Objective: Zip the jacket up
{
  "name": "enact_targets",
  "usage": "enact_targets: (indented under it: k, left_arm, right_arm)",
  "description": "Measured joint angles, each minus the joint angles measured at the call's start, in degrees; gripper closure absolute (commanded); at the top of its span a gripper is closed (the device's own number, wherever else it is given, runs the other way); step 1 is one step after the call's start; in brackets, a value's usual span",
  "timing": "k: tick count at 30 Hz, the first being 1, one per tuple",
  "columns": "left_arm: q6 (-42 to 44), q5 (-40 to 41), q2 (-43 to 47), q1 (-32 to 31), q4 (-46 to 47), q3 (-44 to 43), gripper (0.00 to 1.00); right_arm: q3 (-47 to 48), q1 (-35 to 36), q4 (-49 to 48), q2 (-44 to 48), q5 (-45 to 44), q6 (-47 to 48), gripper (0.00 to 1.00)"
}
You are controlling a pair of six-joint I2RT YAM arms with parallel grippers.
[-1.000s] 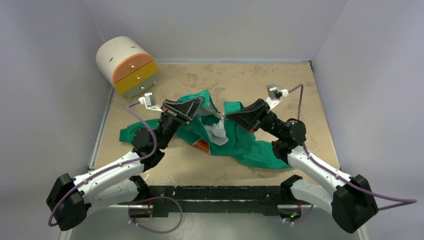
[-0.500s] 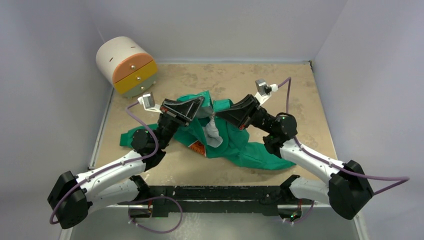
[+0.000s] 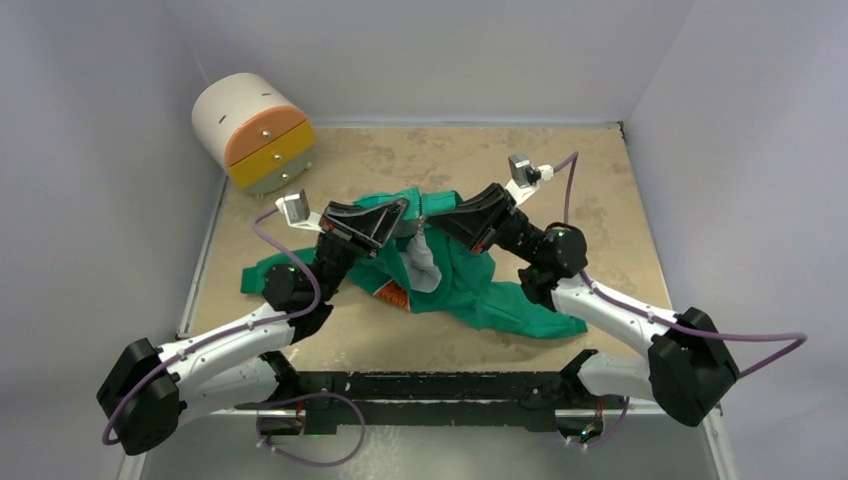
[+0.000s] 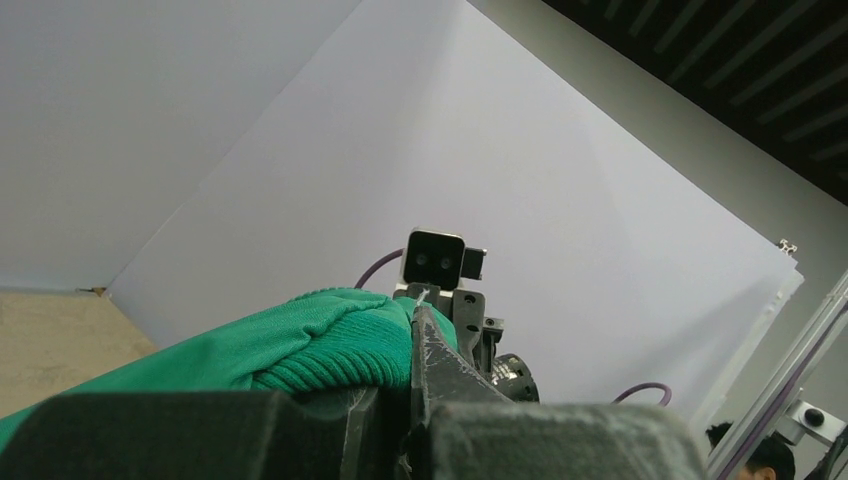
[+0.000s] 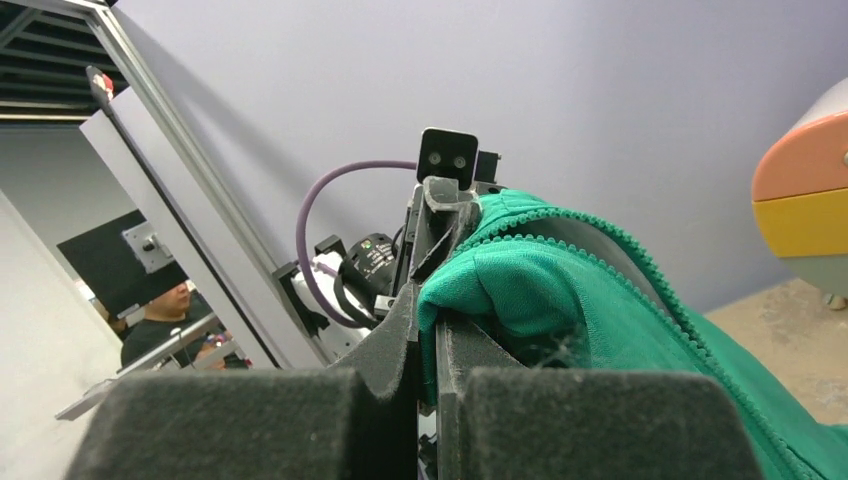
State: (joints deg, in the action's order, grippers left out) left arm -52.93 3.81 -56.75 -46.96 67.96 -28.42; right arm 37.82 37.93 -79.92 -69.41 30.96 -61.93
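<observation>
At centre, your left gripper and right gripper each pinch the jacket; uneven tugging may slip it free.

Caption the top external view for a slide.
The left gripper and right gripper each pinch the jacket, holding its front edges raised and close together over the table, grey lining showing.

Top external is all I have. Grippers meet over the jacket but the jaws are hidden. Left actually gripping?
Observer: Yes. Left wrist view shows the left gripper shut on the ribbed edge of the jacket.
Operator: Right?
Observer: The right gripper is shut on a smooth green fold; zipper teeth run along the edge beside it.
Operator: Anyone near the cell?
Observer: A person sits outside it, low left in the right wrist view.
</observation>
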Motion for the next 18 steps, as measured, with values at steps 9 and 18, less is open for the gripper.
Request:
enact_targets:
  k: [9, 18]
  left_arm:
    - [-0.02, -0.22, -0.02, 0.0, 1.75, 0.17, 1.0]
    - [-0.04, -0.68, -0.02, 0.0, 1.92, 0.33, 1.0]
  right_arm:
    - [0.83, 1.07, -1.55, -2.21, -0.42, -0.07, 1.0]
    - [0.83, 1.18, -3.04, -2.23, -1.46, -0.81, 1.0]
